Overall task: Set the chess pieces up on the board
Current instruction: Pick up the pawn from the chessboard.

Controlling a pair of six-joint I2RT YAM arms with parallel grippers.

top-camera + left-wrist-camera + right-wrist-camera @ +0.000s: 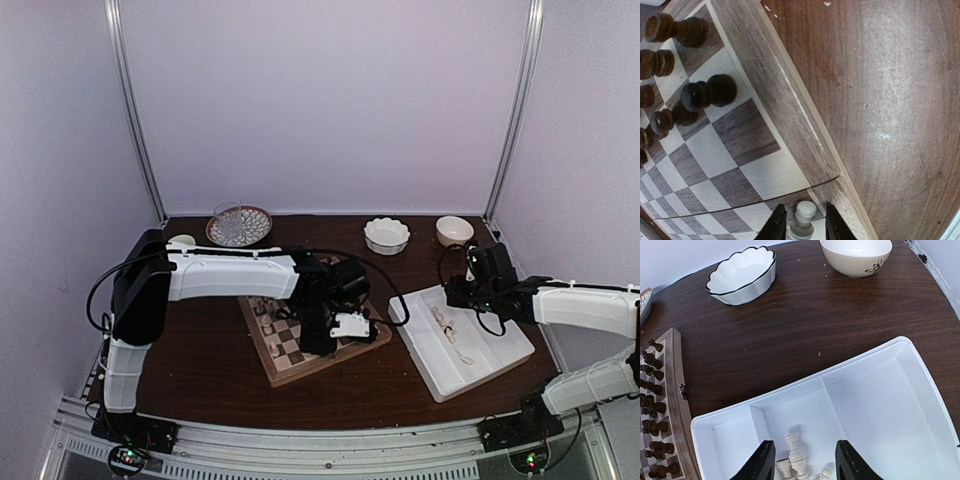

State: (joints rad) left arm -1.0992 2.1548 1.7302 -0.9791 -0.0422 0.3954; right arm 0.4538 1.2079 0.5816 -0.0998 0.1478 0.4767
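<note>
The wooden board [290, 362] lies mid-table, with dark brown pieces [707, 94] standing on its squares. My left gripper [805, 222] hangs low over the board's front edge; in the top view it [320, 340] is about midway along that edge. Its jaws stand open on either side of an upright cream-white pawn [805, 211], with a small gap on each side. My right gripper [805, 462] is open above the white tray [840, 367]. Several cream-white pieces [799, 455] lie in the tray's middle compartment between its fingers. A few cream pieces [265, 315] stand on the board's left part.
A scalloped white bowl [742, 275] and a cream bowl [856, 255] stand at the back right. A patterned plate with a glass [238, 225] and a small cup [182, 240] stand at the back left. The board's hinged edge [675, 385] lies left of the tray.
</note>
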